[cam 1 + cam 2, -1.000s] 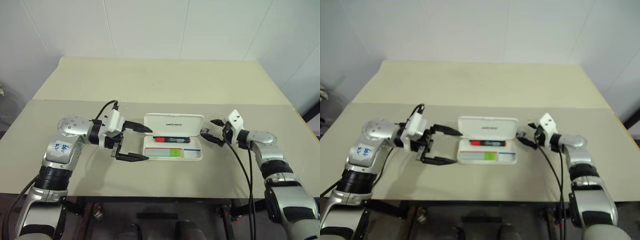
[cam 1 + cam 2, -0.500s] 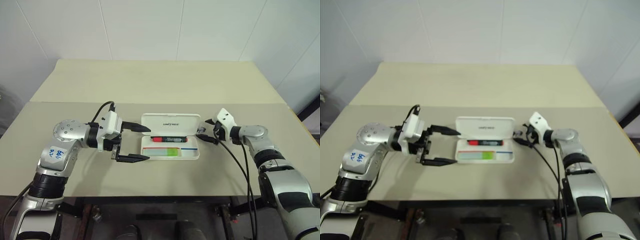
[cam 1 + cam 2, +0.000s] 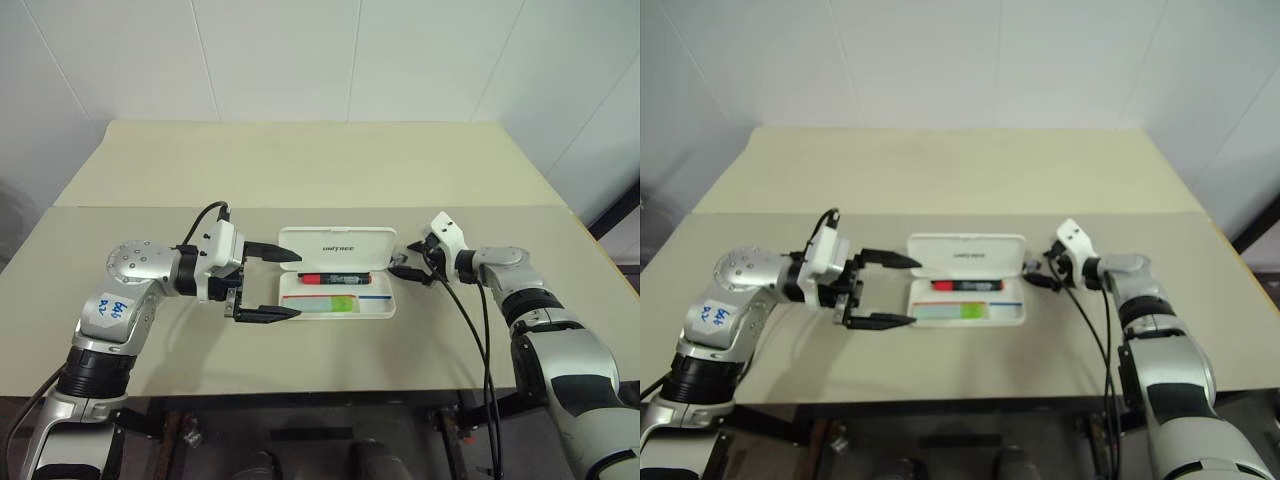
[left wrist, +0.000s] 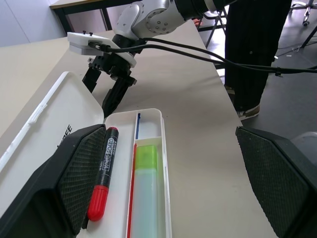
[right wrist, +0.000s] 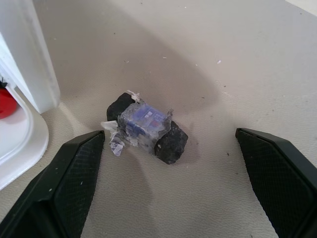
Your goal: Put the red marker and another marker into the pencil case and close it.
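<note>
The white pencil case [image 3: 388, 307] lies open in the middle of the table, its lid [image 3: 338, 248] raised at the back. Inside it lie the red marker [image 3: 335, 279] and, in the front compartment, another marker, pale green [image 3: 341, 303]. Both also appear in the left wrist view, the red marker [image 4: 101, 183] beside the green marker [image 4: 146, 191]. My left gripper [image 3: 297, 285] stands open just off the case's left end, one finger high and one low. My right gripper [image 3: 403, 267] is open at the case's right end, empty.
A small black lump wrapped in clear tape [image 5: 146, 126] lies on the table between my right fingers, beside the case's corner [image 5: 27, 69]. A seam crosses the beige table [image 3: 300, 170] behind the case. A person's dark trouser leg [image 4: 252, 54] stands past the table's right edge.
The head camera has shifted. My right wrist has turned a little and sits slightly closer to the case's right end. The left gripper and the markers stay put.
</note>
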